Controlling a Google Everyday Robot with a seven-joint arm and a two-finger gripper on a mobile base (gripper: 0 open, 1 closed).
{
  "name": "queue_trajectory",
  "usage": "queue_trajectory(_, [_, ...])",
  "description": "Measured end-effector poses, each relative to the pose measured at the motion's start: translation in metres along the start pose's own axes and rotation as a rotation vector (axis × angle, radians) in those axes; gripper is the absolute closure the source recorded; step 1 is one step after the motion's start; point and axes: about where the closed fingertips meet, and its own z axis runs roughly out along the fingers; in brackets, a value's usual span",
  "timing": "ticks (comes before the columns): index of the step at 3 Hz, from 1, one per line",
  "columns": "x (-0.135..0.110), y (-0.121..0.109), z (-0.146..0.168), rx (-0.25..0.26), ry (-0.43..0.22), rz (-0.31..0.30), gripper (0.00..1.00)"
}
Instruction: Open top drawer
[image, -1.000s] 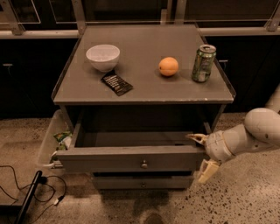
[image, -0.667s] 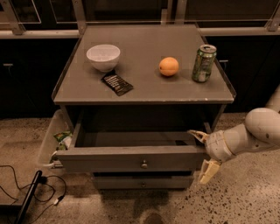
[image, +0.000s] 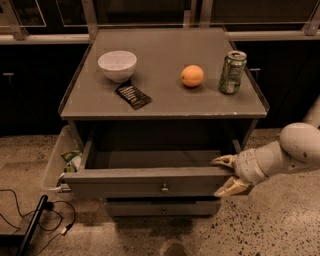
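Observation:
The top drawer (image: 150, 182) of the grey cabinet stands pulled out toward me, its shallow grey inside showing and bare. Its flat front has one small round metal knob (image: 164, 188) at the centre. My gripper (image: 224, 175) is at the drawer's right front corner, coming in from the right on a white arm. Its two pale fingers are spread, one above the front panel's top edge (image: 222, 160) and one below it (image: 227, 188), holding nothing. A slimmer grey drawer (image: 162, 207) sits closed below.
On the cabinet top (image: 165, 102) are a white bowl (image: 117, 64), a dark packet (image: 133, 95), an orange (image: 192, 76) and a green can (image: 232, 72). A clear bin (image: 56, 162) with wrappers stands at the left. Cables (image: 30, 220) lie on the floor.

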Motion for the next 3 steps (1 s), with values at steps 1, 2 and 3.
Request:
queue_trajectory(1, [-0.001,0.007,-0.004,-0.007,-0.011,-0.003,0.62])
queue_trajectory(2, [0.002,0.017,-0.019,0.007,-0.022,0.005,0.86])
queue_trajectory(3, [0.001,0.018,-0.019,0.010,-0.023,0.005,0.83])
